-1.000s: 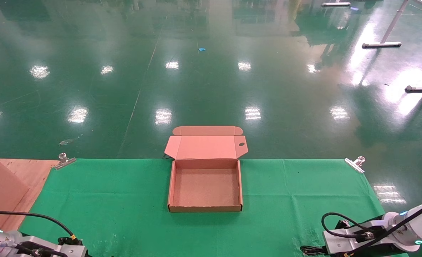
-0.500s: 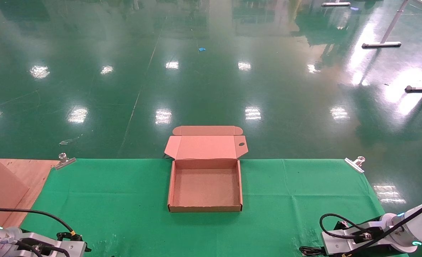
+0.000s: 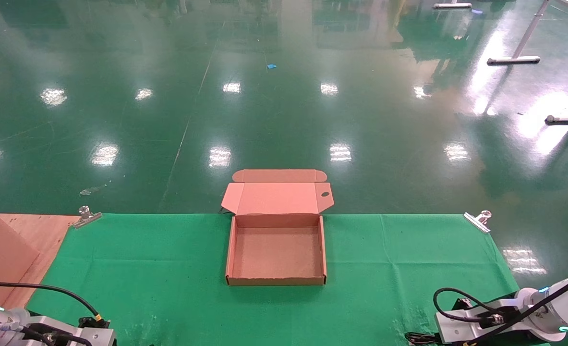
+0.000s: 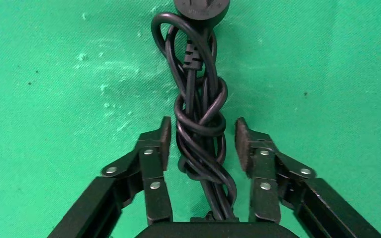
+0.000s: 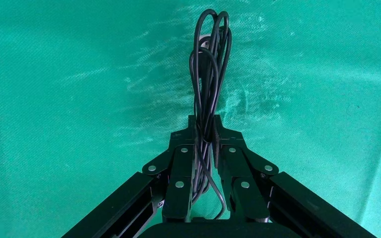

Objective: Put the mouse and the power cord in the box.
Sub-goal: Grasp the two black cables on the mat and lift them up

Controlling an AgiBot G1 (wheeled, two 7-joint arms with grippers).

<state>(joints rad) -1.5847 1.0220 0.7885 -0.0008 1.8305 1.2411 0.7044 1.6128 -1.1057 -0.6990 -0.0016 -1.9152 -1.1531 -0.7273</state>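
Note:
The box [image 3: 276,280] lies open at the middle of the green cloth, its lid flap folded back past the far edge, nothing inside. In the left wrist view the power cord [image 4: 198,99], a twisted black bundle with a round plug [image 4: 201,7], lies on the cloth. My left gripper [image 4: 202,134] is open around it, and its pads [image 4: 164,141] stand clear on either side. My right gripper [image 5: 204,124] is shut on a bundle of thin black cable loops [image 5: 209,59], the mouse's cable. The mouse body is hidden. Both wrists sit at the near table edge.
A large brown board with black marks [image 3: 0,250] leans at the far left on bare wood [image 3: 39,230]. Metal clips [image 3: 87,216] [image 3: 478,220] pin the green cloth [image 3: 168,259] at its far corners. Shiny green floor lies beyond.
Both wrists shifted only slightly at the near edge; the left one rose a little, then dropped back. The box has not moved.

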